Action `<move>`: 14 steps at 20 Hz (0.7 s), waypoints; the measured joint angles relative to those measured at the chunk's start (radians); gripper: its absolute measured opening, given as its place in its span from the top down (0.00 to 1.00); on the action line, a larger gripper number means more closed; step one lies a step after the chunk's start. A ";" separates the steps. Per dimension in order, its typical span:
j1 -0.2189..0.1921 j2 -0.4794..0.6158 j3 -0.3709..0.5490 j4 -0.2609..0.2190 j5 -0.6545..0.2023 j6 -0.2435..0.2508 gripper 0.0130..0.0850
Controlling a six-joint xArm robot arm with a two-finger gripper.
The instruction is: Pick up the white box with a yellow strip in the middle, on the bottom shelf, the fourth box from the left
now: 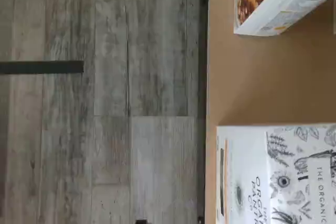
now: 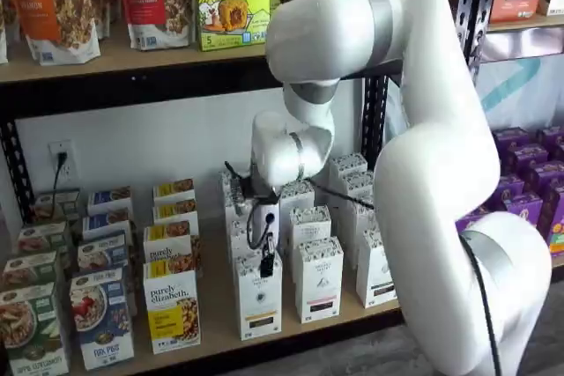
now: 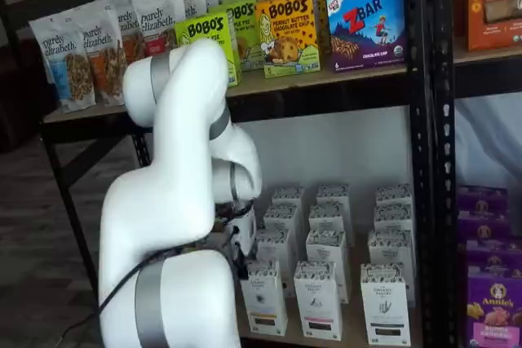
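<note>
Hovering above the front row of the bottom shelf [image 2: 211, 341], fingers [image 2: 266, 263] dark and narrow against a carton, no gap readable, so cannot tell apart or together.

Nearest the camera: white box [image 2: 259, 297] upright at the bench's front edge, just under the fingers, with a purely elizabeth box [image 2: 173, 310] close on one side and a like white carton [image 2: 318, 277] on the other. Farther back: more white cartons in rows. Risks, as a judgement: clipping or gripping a near-identical neighbour, or toppling the tall narrow box backward into the row behind through an off-centre descent.
</note>
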 joint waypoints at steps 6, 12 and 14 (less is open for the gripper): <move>-0.029 0.006 -0.054 0.019 0.108 -0.041 0.00; -0.042 0.030 -0.090 0.016 0.130 -0.051 0.00; -0.044 0.043 -0.109 0.024 0.140 -0.059 0.00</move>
